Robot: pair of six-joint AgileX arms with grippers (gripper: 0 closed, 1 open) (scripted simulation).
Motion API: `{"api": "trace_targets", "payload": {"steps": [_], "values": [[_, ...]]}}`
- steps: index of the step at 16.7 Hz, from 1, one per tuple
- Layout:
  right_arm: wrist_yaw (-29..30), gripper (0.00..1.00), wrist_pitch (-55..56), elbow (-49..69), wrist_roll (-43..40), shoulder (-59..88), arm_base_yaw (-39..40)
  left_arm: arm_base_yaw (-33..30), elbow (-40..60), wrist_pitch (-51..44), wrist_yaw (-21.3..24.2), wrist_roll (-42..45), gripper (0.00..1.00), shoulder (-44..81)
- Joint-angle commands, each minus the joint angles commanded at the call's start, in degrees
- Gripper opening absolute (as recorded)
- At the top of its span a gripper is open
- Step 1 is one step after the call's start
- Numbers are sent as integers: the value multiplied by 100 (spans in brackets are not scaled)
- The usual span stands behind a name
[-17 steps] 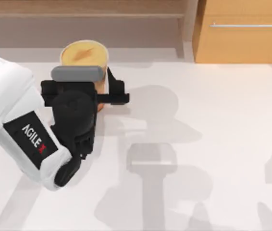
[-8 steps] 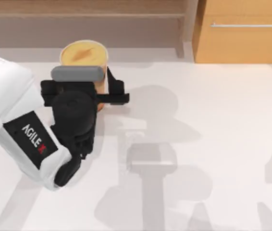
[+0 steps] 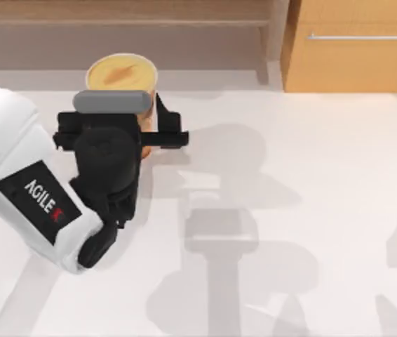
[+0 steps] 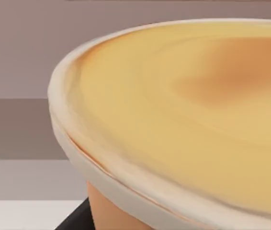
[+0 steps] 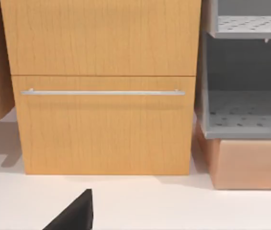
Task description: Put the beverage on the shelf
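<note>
The beverage [image 3: 123,73], a tall orange-tan cup with a pale rim and creamy yellow top, is held upright slightly above the table's back left, just in front of the shelf [image 3: 121,15]. My left gripper [image 3: 139,128] is shut around the cup's side below the rim; one dark finger [image 3: 167,121] shows on the cup's right. In the left wrist view the cup's top [image 4: 183,120] is very close, with the shelf's grey recess behind it. A dark part of my right gripper [image 5: 75,215] sits low, facing the cabinet.
An orange-tan cabinet [image 3: 353,53] with a silver bar handle [image 3: 363,36] stands at the back right, beside the shelf's upright post [image 3: 263,53]. A grey perforated rack [image 5: 245,115] stands next to the cabinet [image 5: 102,120]. Arm shadows fall across the white table [image 3: 325,175].
My left arm has lifted the beverage slightly off the table. The grip on it is unchanged.
</note>
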Motion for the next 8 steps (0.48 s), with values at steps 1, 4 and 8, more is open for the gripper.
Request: {"api": "trace_targets", "payload": {"steps": [1, 4, 8], "values": [[0, 100, 0, 0, 0, 0, 0, 0, 7, 12, -2, 8, 0, 22], [0, 100, 0, 0, 0, 0, 0, 24, 135, 54, 69, 17, 0, -147], [0, 100, 0, 0, 0, 0, 0, 270, 559, -176, 481, 72, 0, -858]]}}
